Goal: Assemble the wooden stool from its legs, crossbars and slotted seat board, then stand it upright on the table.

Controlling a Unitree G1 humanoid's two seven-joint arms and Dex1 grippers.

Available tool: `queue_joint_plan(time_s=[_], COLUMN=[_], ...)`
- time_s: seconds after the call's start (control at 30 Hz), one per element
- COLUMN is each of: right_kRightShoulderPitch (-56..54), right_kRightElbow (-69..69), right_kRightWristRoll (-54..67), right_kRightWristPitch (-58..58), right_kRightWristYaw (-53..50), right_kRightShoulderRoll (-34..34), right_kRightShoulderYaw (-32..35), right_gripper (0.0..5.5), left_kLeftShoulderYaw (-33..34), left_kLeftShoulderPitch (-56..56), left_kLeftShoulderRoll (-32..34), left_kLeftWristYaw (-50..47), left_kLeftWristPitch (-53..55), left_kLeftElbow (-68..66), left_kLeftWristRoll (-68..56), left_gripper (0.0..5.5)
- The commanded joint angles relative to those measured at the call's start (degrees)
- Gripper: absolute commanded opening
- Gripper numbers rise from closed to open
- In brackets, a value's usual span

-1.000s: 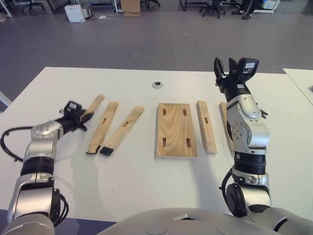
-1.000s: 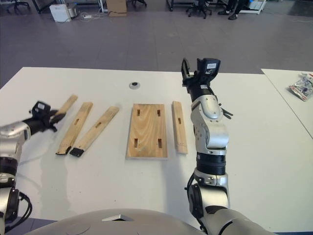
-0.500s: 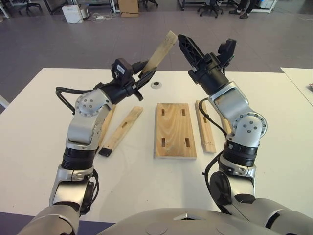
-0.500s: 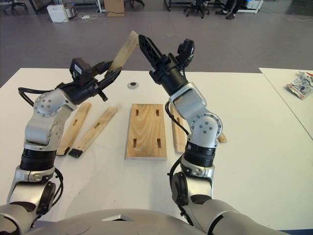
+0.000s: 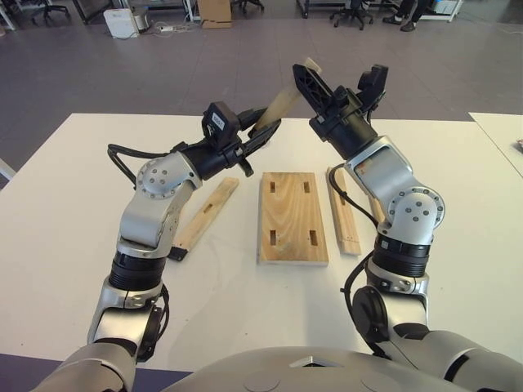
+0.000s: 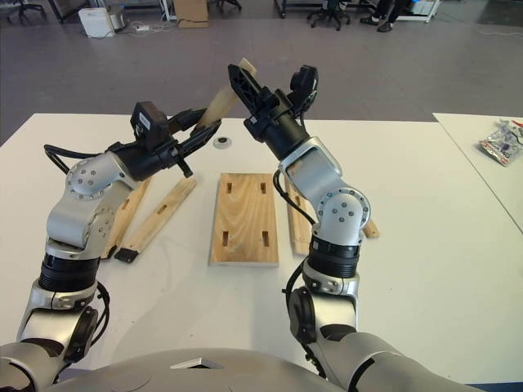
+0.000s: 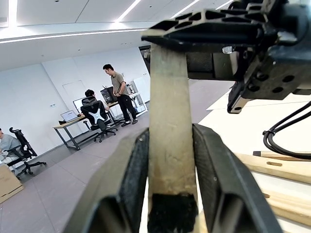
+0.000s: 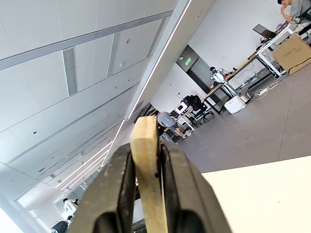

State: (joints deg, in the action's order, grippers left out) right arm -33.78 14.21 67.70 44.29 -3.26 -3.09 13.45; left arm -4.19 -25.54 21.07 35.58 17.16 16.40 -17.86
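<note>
A wooden leg (image 5: 286, 102) slants up above the table's far side. My left gripper (image 5: 263, 135) is shut on its lower end, its fingers (image 7: 126, 184) pressed on either side of the leg (image 7: 170, 145). My right gripper (image 5: 309, 82) is shut on the upper end, with the wood (image 8: 146, 160) clamped between its fingers (image 8: 116, 184). The slotted seat board (image 5: 294, 214) lies flat at the table's middle. Left of it lie a leg with a black end (image 5: 204, 214) and another piece (image 6: 131, 208) partly behind my left arm. A crossbar (image 5: 343, 211) lies right of the board, and another piece (image 6: 369, 229) shows behind my right arm.
A small round disc (image 6: 222, 143) sits on the white table (image 5: 245, 302) beyond the board. A bag of small parts (image 6: 502, 143) lies on a separate table at the far right. Open floor and office chairs lie beyond the table.
My left gripper lifted the leg from the table's left and carried it to the middle. My right gripper swung left and closed on its upper end; the leg is now higher.
</note>
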Motion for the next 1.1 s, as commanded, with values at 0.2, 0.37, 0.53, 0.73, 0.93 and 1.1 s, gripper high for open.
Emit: queue_joint_plan(time_s=[0.2,0.37,0.53,0.73,0.93,1.1], right_kRightShoulderPitch=[-1.2,3.6,17.0,22.8,22.7,21.8], right_kRightElbow=[-1.1,-2.5,1.6,3.1,2.2,2.2], right_kRightWristRoll=[-5.9,-23.7,-39.9,-43.4,-45.5,-47.8], right_kRightWristPitch=[-3.9,-11.3,-15.2,-11.5,-10.1,-11.5], right_kRightWristYaw=[-1.2,-1.5,-3.8,-9.2,-10.4,-9.4], right_kRightShoulderRoll=[3.6,10.4,12.7,6.8,4.7,5.0], right_kRightShoulderYaw=[0.4,-1.9,-7.4,-7.5,-6.5,-6.3], right_gripper=[0.42,0.42,0.42,0.42,0.42,0.42], left_kLeftShoulderYaw=[1.9,5.1,9.1,9.1,9.0,9.2], left_kLeftShoulderPitch=[2.2,13.8,19.9,21.9,22.0,21.5], left_kLeftShoulderRoll=[-0.6,0.6,-2.1,-5.0,-5.6,-5.6], left_kLeftWristYaw=[-2.3,-4.9,-11.6,-17.4,-18.9,-19.2], left_kLeftWristPitch=[-0.5,-3.3,-3.6,-3.1,-2.8,-2.9], left_kLeftElbow=[-2.4,-5.7,-3.2,-0.8,0.4,0.3], left_kLeftWristRoll=[0.7,3.3,3.7,4.3,4.4,4.4], left_gripper=[1.81,2.25,2.25,2.25,2.25,2.25])
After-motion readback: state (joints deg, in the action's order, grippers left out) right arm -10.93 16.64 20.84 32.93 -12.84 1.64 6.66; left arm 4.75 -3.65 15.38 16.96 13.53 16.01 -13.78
